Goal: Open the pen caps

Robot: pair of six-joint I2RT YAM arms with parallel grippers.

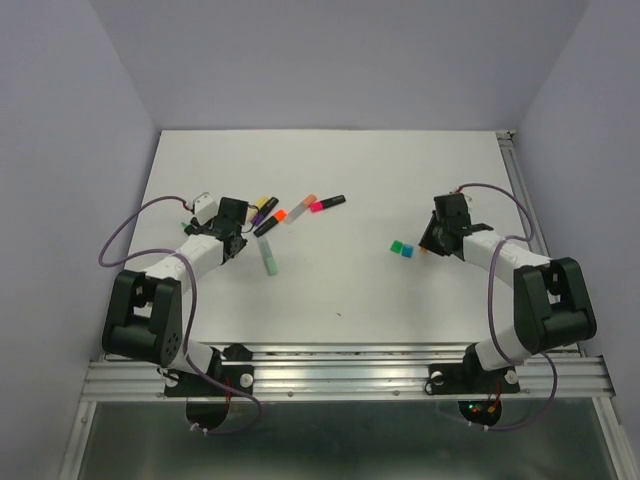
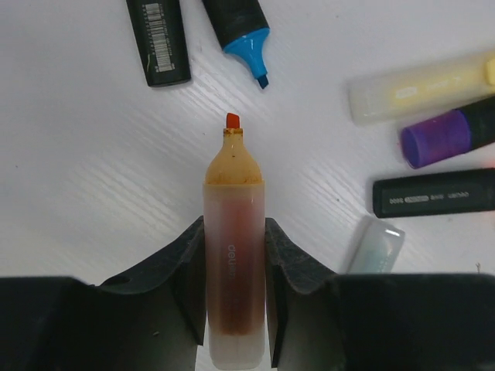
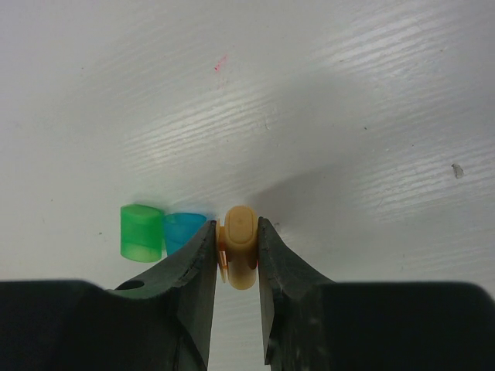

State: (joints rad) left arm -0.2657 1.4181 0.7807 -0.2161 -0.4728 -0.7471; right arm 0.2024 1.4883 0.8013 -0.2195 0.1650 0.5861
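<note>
Holding an uncapped orange pen between the left fingers, clamped on its barrel, bare tip toward 12 o'clock over the desk. Farther toward 12 o'clock, lying uncapped, a blue-tipped pen. At 2 o'clock, a purple cap seated on its black body. Pinching a peach cap tight between the right fingers. Just at 9 o'clock of it, resting on the desk, a blue cap, side by side with a green cap farther out the same way.
</note>
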